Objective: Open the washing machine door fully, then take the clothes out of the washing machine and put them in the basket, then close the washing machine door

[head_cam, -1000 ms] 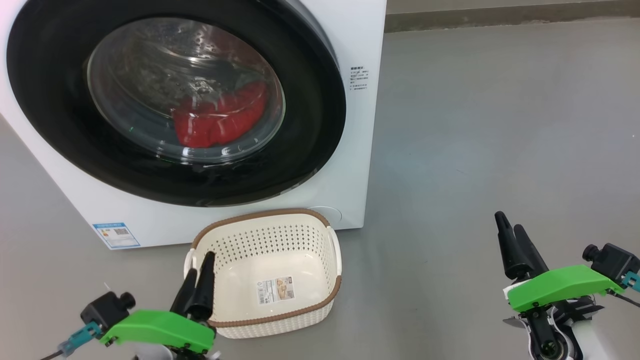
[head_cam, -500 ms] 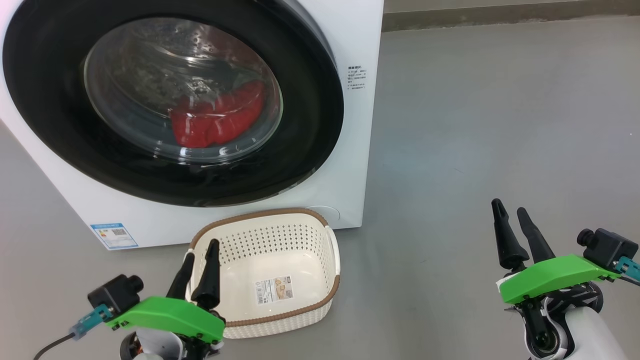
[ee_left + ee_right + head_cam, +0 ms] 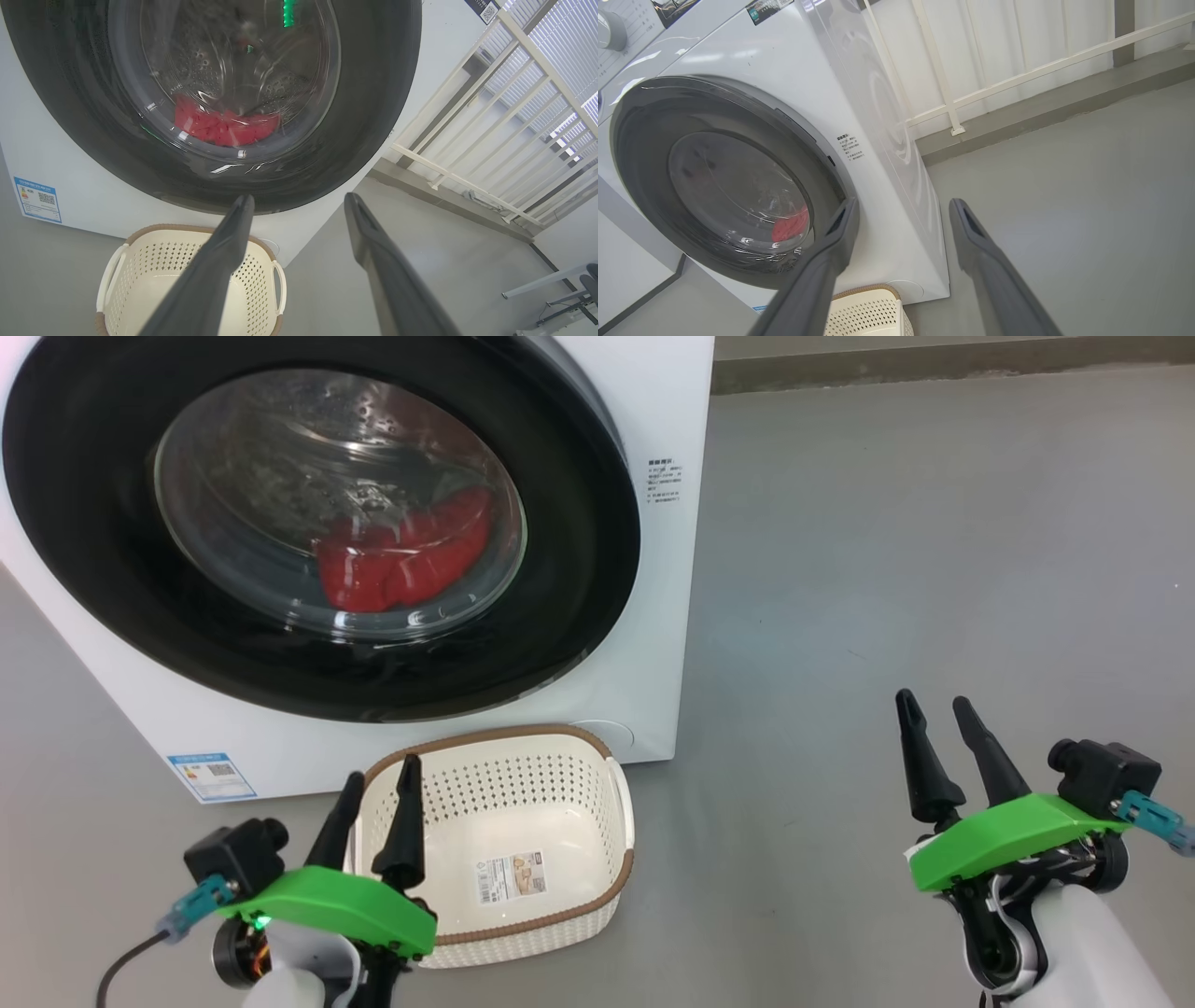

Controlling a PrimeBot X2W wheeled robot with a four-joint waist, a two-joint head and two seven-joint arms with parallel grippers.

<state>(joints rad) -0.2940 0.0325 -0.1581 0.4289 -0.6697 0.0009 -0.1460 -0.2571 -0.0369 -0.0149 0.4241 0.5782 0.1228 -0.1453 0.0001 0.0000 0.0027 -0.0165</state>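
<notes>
Both pincers have crept up the head view over the last second, the right one also edging toward the machine; the camera itself shifted a little. Head view: left pincer (image 3: 381, 770) wide open, holding nothing, tips at the far-left corner of the basket (image 3: 504, 735). The right pincer (image 3: 932, 700) is equally spread and empty. The washing machine (image 3: 667, 411) is ahead-left of it, well apart. The washing machine door (image 3: 579, 551) looks shut, with the clothes (image 3: 401, 565) behind its glass. Left wrist view: door directly above the left pincer's tips, basket below them. Right wrist view: door rim ahead-left of the right pincer, not touched. Judgement: step one, the approach, is under way and the door is unopened. Next move likely calls for a pincer to reach the rim's right edge and pull.
</notes>
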